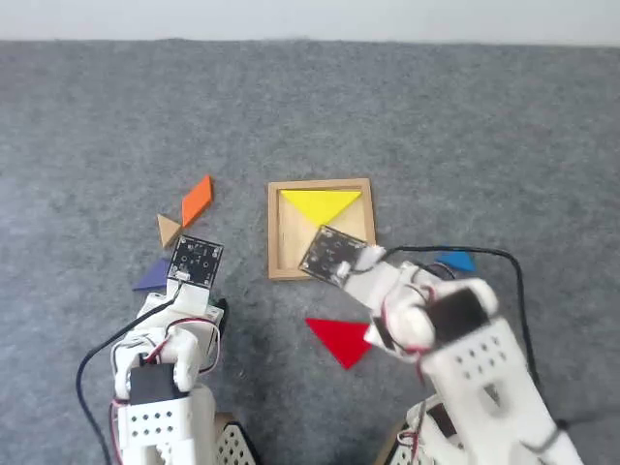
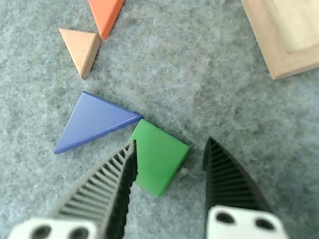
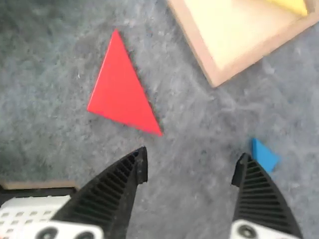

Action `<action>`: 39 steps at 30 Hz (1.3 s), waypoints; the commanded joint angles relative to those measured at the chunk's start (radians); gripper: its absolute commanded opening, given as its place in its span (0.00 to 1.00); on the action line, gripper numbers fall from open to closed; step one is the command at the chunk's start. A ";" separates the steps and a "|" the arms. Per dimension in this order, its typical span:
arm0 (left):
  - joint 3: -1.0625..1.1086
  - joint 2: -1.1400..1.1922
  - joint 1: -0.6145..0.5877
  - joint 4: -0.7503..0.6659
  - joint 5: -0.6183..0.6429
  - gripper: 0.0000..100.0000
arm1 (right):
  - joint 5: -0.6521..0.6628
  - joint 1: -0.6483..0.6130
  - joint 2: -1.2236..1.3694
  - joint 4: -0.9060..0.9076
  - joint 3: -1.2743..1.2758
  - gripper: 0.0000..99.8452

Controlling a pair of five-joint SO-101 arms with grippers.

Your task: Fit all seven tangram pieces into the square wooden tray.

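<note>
Left gripper (image 2: 171, 144) part open over green piece (image 2: 157, 162).
Close crooked, you'll shove the blue triangle (image 2: 94, 122); right gripper (image 3: 193, 153) wide, empty.

Gripper (image 2: 171, 143) astride green pc (image 2: 157, 160), maybe touching.

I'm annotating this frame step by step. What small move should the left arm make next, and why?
Probably lower the left gripper and close on the green piece: its open jaws seem to straddle that piece, and the tray, holding the yellow triangle, shows bare room.
</note>
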 commanded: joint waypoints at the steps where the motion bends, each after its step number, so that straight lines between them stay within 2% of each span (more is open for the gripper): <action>1: -0.008 -0.014 -0.003 -0.021 -0.009 0.20 | 0.017 -0.099 0.150 -0.044 -0.006 0.28; 5: -0.008 -0.014 -0.003 -0.021 -0.009 0.20 | 0.015 -0.220 0.271 -0.054 -0.006 0.28; 14: -0.008 -0.014 -0.003 -0.021 -0.009 0.20 | -0.023 -0.309 0.315 -0.285 0.140 0.30; 18: -0.008 -0.014 -0.003 -0.021 -0.009 0.20 | -0.023 -0.312 0.315 -0.315 0.167 0.41; 20: -0.008 -0.014 -0.003 -0.021 -0.009 0.20 | -0.025 -0.315 0.315 -0.332 0.167 0.43; 26: -0.008 -0.014 -0.003 -0.021 -0.009 0.20 | -0.012 -0.314 0.315 -0.341 0.213 0.42; 32: -0.008 -0.014 -0.003 -0.021 -0.009 0.20 | 0.068 -0.314 0.321 -0.427 0.321 0.42; 39: -0.008 -0.014 -0.003 -0.021 -0.009 0.20 | 0.095 -0.314 0.325 -0.432 0.275 0.42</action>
